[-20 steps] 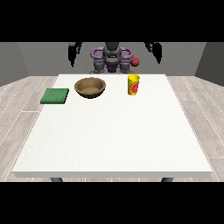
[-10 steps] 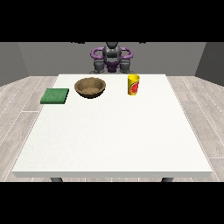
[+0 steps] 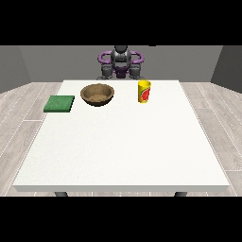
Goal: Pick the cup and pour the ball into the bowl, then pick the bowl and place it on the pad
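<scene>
Upper middle of the frame: the yellow cup point(image 3: 144, 91) stands upright on the tabletop point(image 3: 123, 142), the bowl point(image 3: 97, 93) left of it, the green pad point(image 3: 59, 103) farther left. No robot hand shows, so its fingers cannot be told.

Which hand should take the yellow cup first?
Left, I'd judge. The yellow cup with a red mark stands at the view's right, on the robot's left side, right of the brown wooden bowl. Neither hand shows over the white table, so reach is a guess.
</scene>
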Robot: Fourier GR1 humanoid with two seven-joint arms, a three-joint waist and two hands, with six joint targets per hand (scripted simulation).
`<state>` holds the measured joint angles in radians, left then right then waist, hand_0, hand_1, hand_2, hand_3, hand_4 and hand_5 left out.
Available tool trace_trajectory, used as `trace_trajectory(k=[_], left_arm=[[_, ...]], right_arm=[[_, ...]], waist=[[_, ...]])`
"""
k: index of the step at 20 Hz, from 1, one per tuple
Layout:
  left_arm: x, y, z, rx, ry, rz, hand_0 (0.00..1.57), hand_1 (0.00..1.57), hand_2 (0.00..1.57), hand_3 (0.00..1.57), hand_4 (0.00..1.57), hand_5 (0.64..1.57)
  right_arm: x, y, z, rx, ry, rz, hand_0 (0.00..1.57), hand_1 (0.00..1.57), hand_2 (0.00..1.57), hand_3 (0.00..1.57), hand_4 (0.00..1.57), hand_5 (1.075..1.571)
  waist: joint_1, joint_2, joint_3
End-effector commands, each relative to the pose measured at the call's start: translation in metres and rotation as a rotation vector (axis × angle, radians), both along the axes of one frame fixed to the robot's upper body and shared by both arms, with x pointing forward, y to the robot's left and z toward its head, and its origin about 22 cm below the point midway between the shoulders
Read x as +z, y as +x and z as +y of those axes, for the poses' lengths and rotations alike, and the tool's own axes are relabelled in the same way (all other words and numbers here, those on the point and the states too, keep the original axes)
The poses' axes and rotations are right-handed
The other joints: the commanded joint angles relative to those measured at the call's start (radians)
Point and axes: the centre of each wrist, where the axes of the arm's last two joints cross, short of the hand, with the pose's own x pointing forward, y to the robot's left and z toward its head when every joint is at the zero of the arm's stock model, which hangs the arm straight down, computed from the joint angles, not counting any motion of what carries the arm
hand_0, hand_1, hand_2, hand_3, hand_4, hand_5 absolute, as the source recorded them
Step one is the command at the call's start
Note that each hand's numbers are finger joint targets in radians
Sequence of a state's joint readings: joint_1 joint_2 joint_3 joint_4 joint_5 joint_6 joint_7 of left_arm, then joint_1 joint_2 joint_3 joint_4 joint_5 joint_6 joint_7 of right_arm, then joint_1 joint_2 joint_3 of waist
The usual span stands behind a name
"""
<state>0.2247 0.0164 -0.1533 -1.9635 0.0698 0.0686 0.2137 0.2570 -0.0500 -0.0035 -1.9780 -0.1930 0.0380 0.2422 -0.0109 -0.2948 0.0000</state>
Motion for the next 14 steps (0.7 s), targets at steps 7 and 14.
trace_trajectory(k=[7, 14], left_arm=[[-0.041, 0.024, -0.013, 0.016, 0.063, -0.261, 0.0, 0.0, 0.0, 0.0, 0.0, 1.511], [-0.059, 0.059, -0.022, 0.071, 0.136, -0.379, 0.0, 0.0, 0.0, 0.0, 0.0, 1.5]], right_arm=[[-0.032, 0.012, -0.042, -0.001, 0.002, -0.231, 0.0, 0.0, 0.0, 0.0, 0.36, 1.571], [-0.042, 0.031, -0.057, 0.035, -0.01, -0.295, 0.0, 0.0, 0.0, 0.0, 0.3, 1.571]], waist=[[-0.031, 0.278, 0.0004], [-0.056, 0.381, 0.0001]])
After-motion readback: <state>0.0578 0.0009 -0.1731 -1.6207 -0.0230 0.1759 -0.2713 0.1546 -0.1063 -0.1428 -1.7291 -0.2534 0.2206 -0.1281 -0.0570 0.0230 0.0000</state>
